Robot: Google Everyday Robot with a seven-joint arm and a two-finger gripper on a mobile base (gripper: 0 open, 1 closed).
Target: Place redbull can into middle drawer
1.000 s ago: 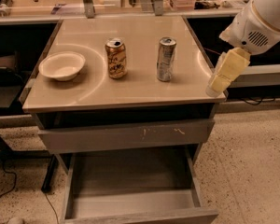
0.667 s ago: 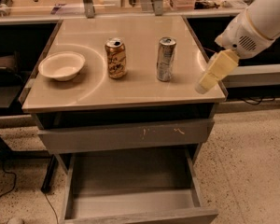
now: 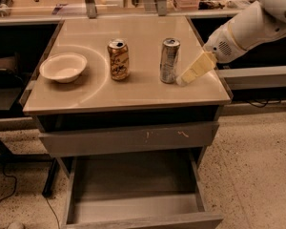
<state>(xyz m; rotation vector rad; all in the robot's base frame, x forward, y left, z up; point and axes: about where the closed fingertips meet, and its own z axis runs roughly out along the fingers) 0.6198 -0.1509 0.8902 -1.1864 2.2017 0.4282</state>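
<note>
The redbull can (image 3: 169, 61), tall, slim and silver-grey, stands upright on the beige tabletop (image 3: 133, 95) right of centre. My gripper (image 3: 184, 78) comes in from the right on a white arm, pointing down and to the left. Its yellowish tip is just right of the can's lower part, very close to it. The middle drawer (image 3: 133, 181) is pulled open below the table, with a bare grey tray floor and nothing in it.
A shorter gold-brown can (image 3: 118, 59) stands left of the redbull can. A white bowl (image 3: 63, 67) sits at the table's left. A closed grey drawer front with yellowish scratches (image 3: 128, 138) lies above the open drawer. A counter runs behind and to the right.
My gripper has moved left over the table's right edge, from well clear of the redbull can to right beside it. The cans, bowl and drawer have not moved.
</note>
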